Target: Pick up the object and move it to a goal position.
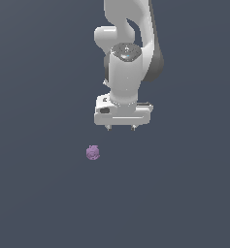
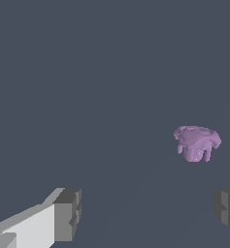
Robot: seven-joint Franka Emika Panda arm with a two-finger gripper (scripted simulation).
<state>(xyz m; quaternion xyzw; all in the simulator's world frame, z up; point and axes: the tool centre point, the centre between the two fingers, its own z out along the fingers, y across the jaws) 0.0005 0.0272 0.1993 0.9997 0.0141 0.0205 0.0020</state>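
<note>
Object (image 1: pixel 92 152): one, light-purple, lumpy, on grey floor (image 1: pixel 39 193). One gripper (image 1: pixel 120 128) nearby, fingers spread, holding nothing.

Even flat light, sharp renders, no glare, faint shadows

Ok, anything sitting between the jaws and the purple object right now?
Nothing: in the exterior view only bare dark surface separates the gripper from the purple object; the wrist view agrees.
</note>
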